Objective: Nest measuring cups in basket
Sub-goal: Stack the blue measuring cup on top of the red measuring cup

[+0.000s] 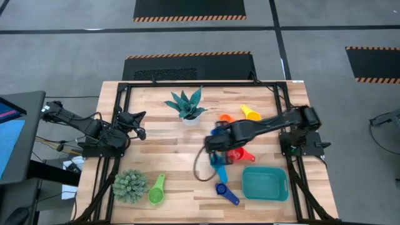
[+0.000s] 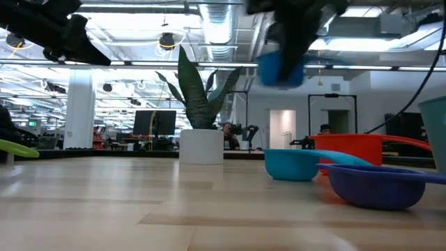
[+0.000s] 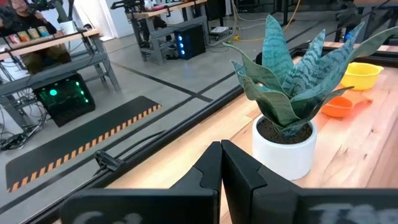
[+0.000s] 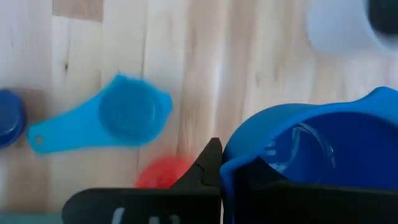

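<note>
The left hand (image 1: 139, 119) waited clenched and empty at the desk's (image 1: 156, 156) left edge, clear of the work. Mid-desk, the right hand (image 1: 215, 142) grasped a blue cup (image 4: 311, 155) by its rim, raised above the light blue cup (image 1: 219, 169) and red cup (image 1: 236, 155), probably for carrying rightward to the empty basket (image 1: 265, 183).
</note>
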You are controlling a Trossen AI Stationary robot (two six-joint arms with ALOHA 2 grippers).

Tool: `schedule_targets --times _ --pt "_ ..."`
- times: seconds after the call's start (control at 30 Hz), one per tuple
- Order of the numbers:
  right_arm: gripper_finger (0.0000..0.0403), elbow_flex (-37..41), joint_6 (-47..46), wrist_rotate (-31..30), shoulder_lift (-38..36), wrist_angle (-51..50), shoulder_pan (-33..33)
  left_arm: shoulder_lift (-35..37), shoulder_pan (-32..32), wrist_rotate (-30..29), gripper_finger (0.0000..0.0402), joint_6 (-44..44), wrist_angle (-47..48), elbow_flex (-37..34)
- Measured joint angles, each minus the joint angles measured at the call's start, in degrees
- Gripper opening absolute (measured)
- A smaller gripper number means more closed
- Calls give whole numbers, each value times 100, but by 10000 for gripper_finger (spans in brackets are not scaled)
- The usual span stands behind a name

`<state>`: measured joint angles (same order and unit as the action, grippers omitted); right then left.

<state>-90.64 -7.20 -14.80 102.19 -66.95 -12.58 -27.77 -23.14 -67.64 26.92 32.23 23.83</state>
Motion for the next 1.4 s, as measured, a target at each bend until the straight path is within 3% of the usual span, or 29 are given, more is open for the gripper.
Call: schedule_targets --times 0.1,0.2,0.4,0.53,0.73,1.1,1.4 --pt "16 328 -765 -29 -511 -408 -125 2 -2 7 0 127 19 0" --pt "16 1001 -1321 -102 -1094 -178 -320 2 0 50 0 162 20 0" --pt "15 2799 -1947 -396 -2056 1114 -685 2 0 98 0 165 22 0" --pt "15 3516 -2041 -354 -2290 2038 -766 2 -2 100 0 175 22 0" --pt "16 3685 -1952 -139 -2259 2423 -747 2 -1 92 0 179 19 0" --pt "17 3643 -2071 303 -1419 3154 -756 2 -1 70 0 179 20 0" --pt "75 3562 -2193 596 -1357 3100 -765 2 -1 22 0 179 22 0"
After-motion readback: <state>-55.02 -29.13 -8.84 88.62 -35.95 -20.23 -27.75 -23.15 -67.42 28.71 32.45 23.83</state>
